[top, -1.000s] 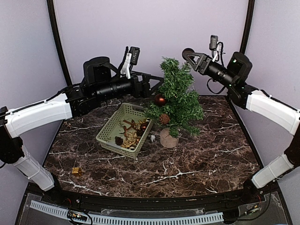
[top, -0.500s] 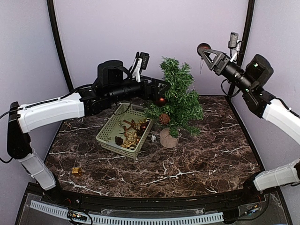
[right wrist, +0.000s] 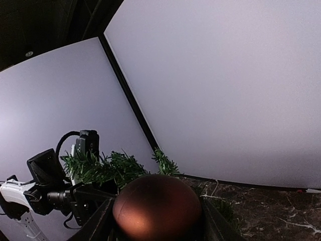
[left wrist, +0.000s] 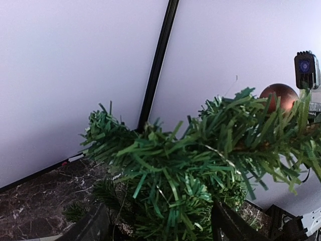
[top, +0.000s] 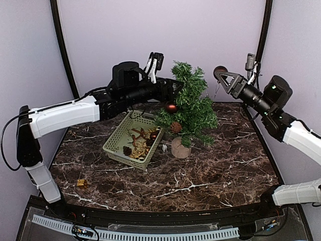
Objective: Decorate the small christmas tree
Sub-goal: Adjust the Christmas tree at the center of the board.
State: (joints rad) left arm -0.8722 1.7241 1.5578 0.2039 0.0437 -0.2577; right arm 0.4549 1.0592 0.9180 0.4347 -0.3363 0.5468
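Holding glossy round russet bauble (top: 219,72) clamped in right gripper (right wrist: 156,223), far right; left gripper (left wrist: 160,227) parted astride bristly needles of small christmas tree (top: 193,110)

We see a dark brown table (top: 215,170) with a marble pattern and white veins. Near its middle, the small christmas tree (top: 193,108) stands upright on its round wooden base (top: 180,148). At about 9 o'clock from that base sits a pale green basket (top: 116,143), turned at an angle to the table's edges. Between the two, just beside the base, lies a small white object (top: 163,147). Far out at 8 o'clock, near the front left corner, a small gold object (top: 82,183) lies well apart from the rest.
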